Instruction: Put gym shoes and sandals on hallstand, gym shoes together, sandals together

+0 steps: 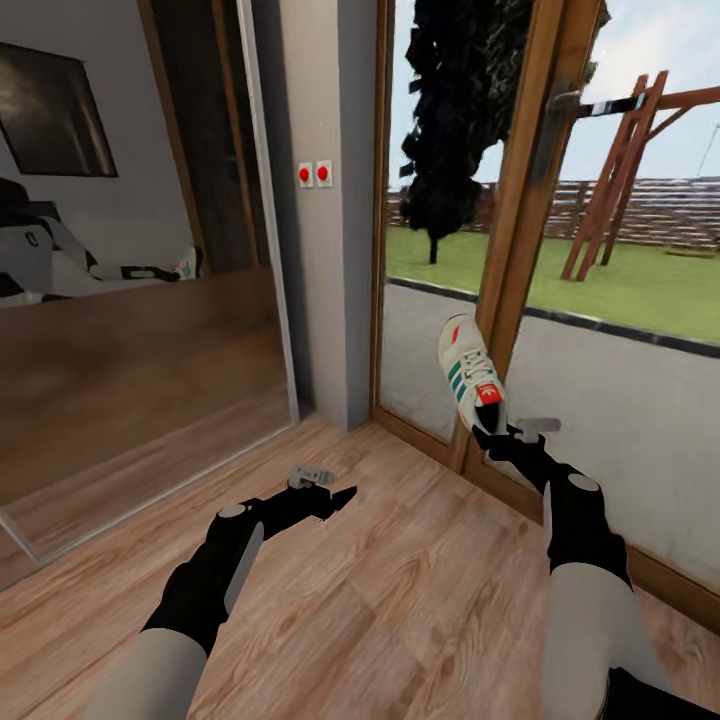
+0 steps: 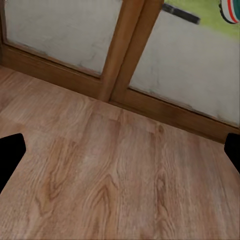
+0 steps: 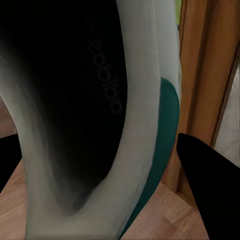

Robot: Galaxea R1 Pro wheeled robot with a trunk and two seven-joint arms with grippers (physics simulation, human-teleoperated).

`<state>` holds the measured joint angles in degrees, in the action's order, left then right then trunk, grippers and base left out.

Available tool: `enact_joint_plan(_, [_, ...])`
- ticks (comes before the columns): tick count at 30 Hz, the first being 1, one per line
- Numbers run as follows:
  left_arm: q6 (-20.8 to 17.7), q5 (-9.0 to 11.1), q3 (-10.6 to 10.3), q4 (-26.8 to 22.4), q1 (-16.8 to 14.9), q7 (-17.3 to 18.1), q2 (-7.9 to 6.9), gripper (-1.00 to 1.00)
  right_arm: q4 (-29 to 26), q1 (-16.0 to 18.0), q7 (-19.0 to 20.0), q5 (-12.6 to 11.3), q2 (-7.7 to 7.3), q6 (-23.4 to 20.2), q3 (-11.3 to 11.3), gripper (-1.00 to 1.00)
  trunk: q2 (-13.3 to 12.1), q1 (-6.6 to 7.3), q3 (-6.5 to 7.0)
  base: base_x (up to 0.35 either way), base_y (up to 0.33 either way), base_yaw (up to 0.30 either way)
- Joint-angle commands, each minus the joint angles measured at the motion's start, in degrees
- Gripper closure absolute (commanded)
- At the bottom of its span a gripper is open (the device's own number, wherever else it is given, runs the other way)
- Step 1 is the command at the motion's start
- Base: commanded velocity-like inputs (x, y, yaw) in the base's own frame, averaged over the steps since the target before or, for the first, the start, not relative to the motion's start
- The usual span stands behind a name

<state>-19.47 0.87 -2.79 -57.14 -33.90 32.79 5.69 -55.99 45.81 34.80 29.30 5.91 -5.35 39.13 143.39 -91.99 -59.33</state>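
Observation:
One white gym shoe (image 1: pixel 468 372) with green stripes and a red tongue patch hangs toe-up in front of the wooden door frame, held by its heel end. My right gripper (image 1: pixel 497 432) is shut on it; in the right wrist view the shoe's dark inside (image 3: pixel 75 100) lies between the black fingers (image 3: pixel 210 190). Lower at the left, my left gripper (image 1: pixel 335 500) hovers open over the corridor floor (image 1: pixel 400 590), holding nothing. In the left wrist view its fingertips (image 2: pixel 10 155) stand wide apart above bare planks, and the shoe's edge (image 2: pixel 231 11) shows. The sandals and the hallstand are out of view.
A glazed door with a wooden frame (image 1: pixel 505 300) closes the corridor ahead and to the right, garden beyond. A grey wall post with two red switches (image 1: pixel 314 173) stands beside it. At the left a mirrored sliding wardrobe door (image 1: pixel 130 330) reflects the robot.

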Motion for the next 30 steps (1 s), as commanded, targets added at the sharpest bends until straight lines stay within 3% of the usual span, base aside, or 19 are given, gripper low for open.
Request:
enact_joint_plan(1, [-0.5, 0.1, 0.1, -0.1, 0.0, 0.2, 0.02, -1.0, -0.1, 0.1, 0.4, 0.1, 0.07, -0.3, 0.2, 1.0, 0.0, -0.02, -0.06, 0.291, -0.208, 0.001])
enact_joint_plan(9, [-0.5, 0.1, 0.1, -0.1, 0.0, 0.2, 0.02, -1.0, -0.2, 0.1, 0.4, 0.1, 0.07, -0.3, 0.2, 1.0, 0.0, -0.02, -0.06, 0.246, -0.168, 0.066])
enact_joint_plan(30, [-0.4, 0.1, 0.1, -0.1, 0.0, 0.2, 0.02, -1.0, -0.2, 0.1, 0.4, 0.1, 0.07, -0.3, 0.2, 1.0, 0.0, -0.02, -0.06, 0.011, -0.006, 0.287])
